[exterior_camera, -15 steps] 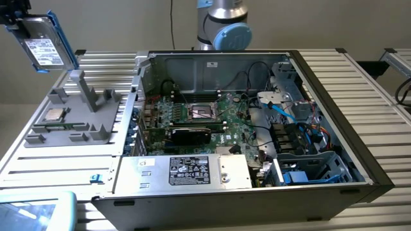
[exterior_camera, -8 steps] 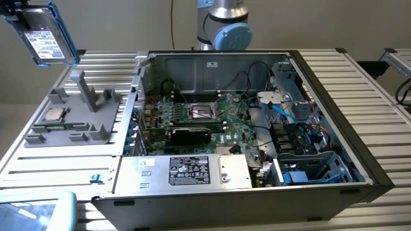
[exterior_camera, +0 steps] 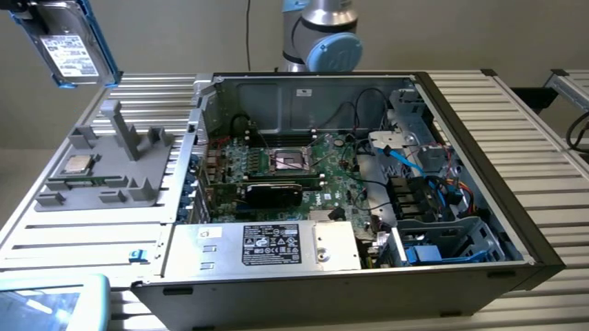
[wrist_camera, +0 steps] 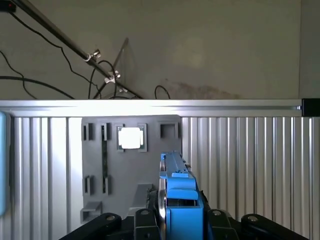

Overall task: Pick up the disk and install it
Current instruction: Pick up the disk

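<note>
One disk (exterior_camera: 72, 49) gripped by the gripper (wrist_camera: 179, 220), exterior view's upper left; one CPU chip (exterior_camera: 76, 164) in one grey tray (exterior_camera: 115, 162); one open computer case (exterior_camera: 276, 103).

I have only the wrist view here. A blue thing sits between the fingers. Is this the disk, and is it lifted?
Observer: Yes. The exterior view shows the disk with its white label, up in the air in the gripper.
Operator: What is under it?
Observer: It hangs high above the grey tray and touches nothing there.
Operator: Where is the computer?
Observer: To the exterior view's right of the tray lies the open computer case, its inside uncovered.
</note>
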{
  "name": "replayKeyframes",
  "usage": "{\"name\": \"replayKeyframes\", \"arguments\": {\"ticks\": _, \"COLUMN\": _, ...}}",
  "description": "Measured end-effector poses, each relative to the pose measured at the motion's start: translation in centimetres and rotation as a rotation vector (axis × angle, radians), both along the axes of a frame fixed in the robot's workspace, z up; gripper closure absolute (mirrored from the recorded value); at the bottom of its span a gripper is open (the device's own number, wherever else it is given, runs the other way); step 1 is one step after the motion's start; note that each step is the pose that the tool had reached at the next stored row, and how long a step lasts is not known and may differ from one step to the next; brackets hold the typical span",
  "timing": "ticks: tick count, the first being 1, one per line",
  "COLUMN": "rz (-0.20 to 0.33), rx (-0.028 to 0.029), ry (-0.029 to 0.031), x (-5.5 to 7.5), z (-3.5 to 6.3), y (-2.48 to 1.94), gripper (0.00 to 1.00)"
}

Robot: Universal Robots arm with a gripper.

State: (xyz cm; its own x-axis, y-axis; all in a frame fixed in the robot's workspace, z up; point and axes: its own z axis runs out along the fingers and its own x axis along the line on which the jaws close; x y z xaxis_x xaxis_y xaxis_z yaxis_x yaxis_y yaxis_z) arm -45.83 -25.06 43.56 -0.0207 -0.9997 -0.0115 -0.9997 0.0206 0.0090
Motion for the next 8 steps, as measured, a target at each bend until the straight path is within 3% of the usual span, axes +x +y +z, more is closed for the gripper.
{"name": "replayKeyframes", "arguments": {"ticks": 8, "rz": 0.000, "rx": 0.0004, "ry": -0.0004, "x": 1.6, "z": 1.03, "y": -0.56, "gripper": 0.63}}
